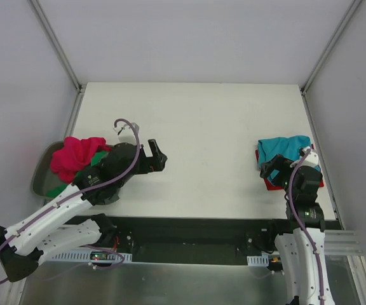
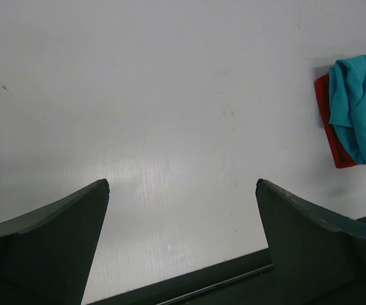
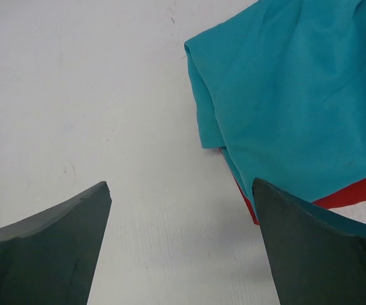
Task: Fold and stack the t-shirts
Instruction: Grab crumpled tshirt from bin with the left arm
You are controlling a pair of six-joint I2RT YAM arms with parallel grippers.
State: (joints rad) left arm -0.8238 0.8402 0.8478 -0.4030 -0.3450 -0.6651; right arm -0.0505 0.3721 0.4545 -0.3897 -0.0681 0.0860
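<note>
From above, a crumpled magenta pink cotton t-shirt lies heaped in the dull grey-green shallow tray, with a green t-shirt peeking out beneath it. Well to the right of the tray on the white desk, a loosely folded teal t-shirt rests on a folded red t-shirt.

In the left wrist view, the left pincer is spread apart, empty, over bare desk right of the tray.

In the right wrist view, the right pincer is also apart and empty, beside the teal shirt's edge, far from the tray.
</note>
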